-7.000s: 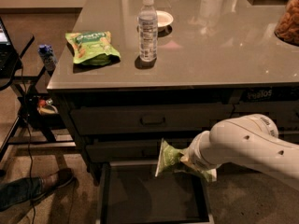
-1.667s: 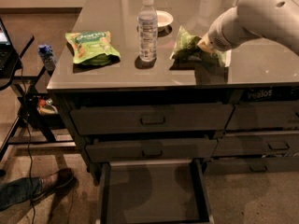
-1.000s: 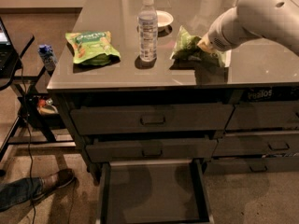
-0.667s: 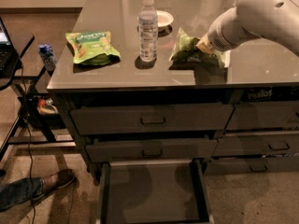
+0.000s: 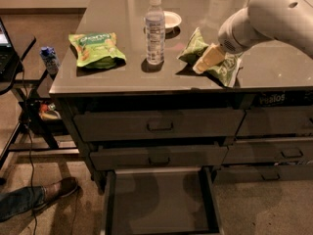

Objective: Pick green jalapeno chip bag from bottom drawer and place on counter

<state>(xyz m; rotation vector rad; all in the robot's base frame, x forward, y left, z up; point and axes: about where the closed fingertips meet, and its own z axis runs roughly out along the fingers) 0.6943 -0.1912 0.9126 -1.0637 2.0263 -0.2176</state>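
The hand (image 5: 208, 61) has let go of the olive chip bag (image 5: 222, 68) low on the counter (image 5: 274, 58), right of the water bottle (image 5: 154, 31) and close to the near edge. A careless pull-away could, I judge, drag it off or bump the bottle. Counted: two chip bags including the brighter bag (image 5: 96, 48) at left, one bottle, one dish (image 5: 171, 19), one open bottom drawer (image 5: 159, 204).

Gripper (image 5: 208, 58) low over counter (image 5: 274, 67), right of centre, covering middle of green jalapeno chip bag (image 5: 194, 48). Bag lettering too small to read. Arm (image 5: 274, 13) cut off by top and right edges. Bottom drawer (image 5: 161, 199) front runs off lower edge.
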